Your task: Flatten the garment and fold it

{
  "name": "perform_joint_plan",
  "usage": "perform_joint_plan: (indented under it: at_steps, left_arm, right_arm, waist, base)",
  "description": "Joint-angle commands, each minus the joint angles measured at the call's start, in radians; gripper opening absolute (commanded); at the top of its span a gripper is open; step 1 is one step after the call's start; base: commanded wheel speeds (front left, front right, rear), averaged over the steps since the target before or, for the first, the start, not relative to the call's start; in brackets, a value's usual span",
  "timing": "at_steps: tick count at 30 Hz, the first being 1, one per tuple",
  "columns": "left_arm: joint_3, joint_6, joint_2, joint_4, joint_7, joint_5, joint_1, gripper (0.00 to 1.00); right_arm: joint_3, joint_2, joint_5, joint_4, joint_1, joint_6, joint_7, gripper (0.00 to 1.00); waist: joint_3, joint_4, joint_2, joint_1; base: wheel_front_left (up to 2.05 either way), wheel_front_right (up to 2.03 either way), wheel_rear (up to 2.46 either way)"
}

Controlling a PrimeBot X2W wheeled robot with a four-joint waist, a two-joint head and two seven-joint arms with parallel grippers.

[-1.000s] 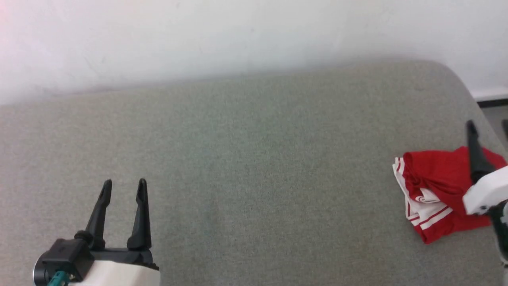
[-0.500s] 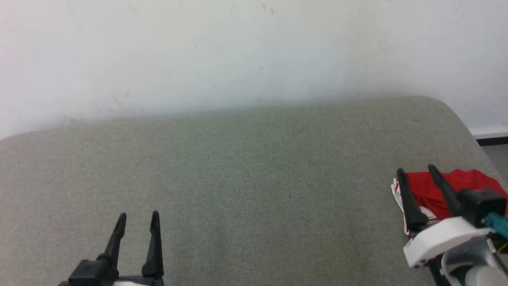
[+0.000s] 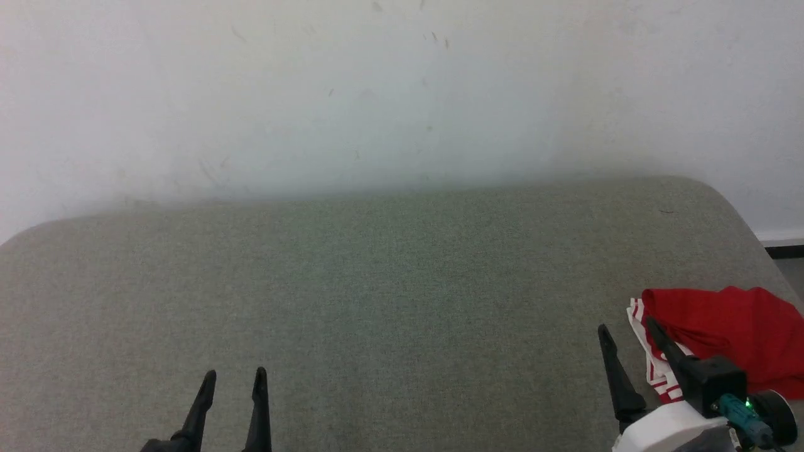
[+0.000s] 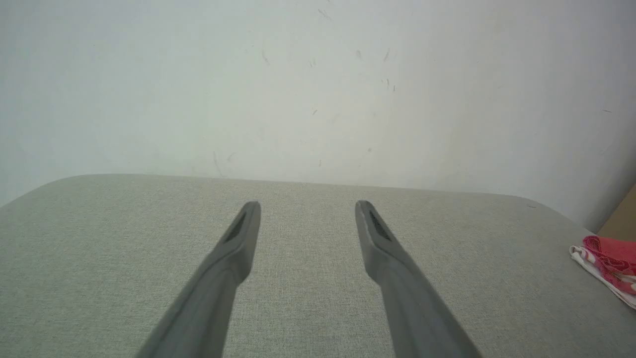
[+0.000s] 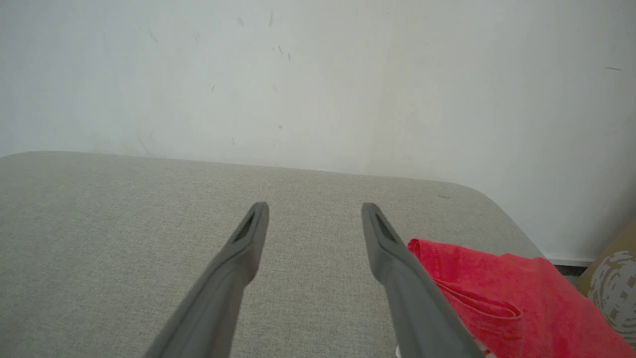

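The garment (image 3: 728,339), a red T-shirt with white, red-striped trim, lies bunched up at the right edge of the grey padded surface (image 3: 389,301). My right gripper (image 3: 628,326) is open at the lower right, just left of the bunch, and its right finger overlaps the white trim. The right wrist view has the garment (image 5: 502,303) beside and behind the right finger, with nothing between the fingers of the right gripper (image 5: 314,208). My left gripper (image 3: 233,375) stands open and empty at the lower left, far from the cloth. Its wrist view shows the left gripper (image 4: 306,205) over bare fabric and the garment (image 4: 608,261) at the far right.
A white wall (image 3: 402,94) rises right behind the surface's far edge. The surface's rounded right corner (image 3: 722,201) drops off near the garment. A brown box (image 5: 613,281) stands beyond that right edge.
The head camera has tilted up, so more wall shows. My right gripper has drawn back from above the garment to its left side; the garment lies where it was.
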Motion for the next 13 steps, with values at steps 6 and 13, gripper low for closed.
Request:
perform_joint_plan:
  at_steps: [6,13]
  left_arm:
    - [-0.006,-0.017,-0.004,0.009,-0.007,0.019,-0.007,1.00]
    - [-0.003,-0.031,-0.003,0.013,-0.008,0.025,-0.017,1.00]
  right_arm:
    - [-0.007,0.005,0.009,0.022,0.016,-0.001,-0.032,1.00]
    - [-0.011,0.005,0.017,0.033,0.013,-0.001,-0.034,1.00]
  waist:
    - [0.005,0.002,0.0000,0.0000]
    - [0.009,-0.003,0.0000,0.0000]
  base:
    - [0.00,0.00,0.00]
    - [0.00,0.00,0.00]
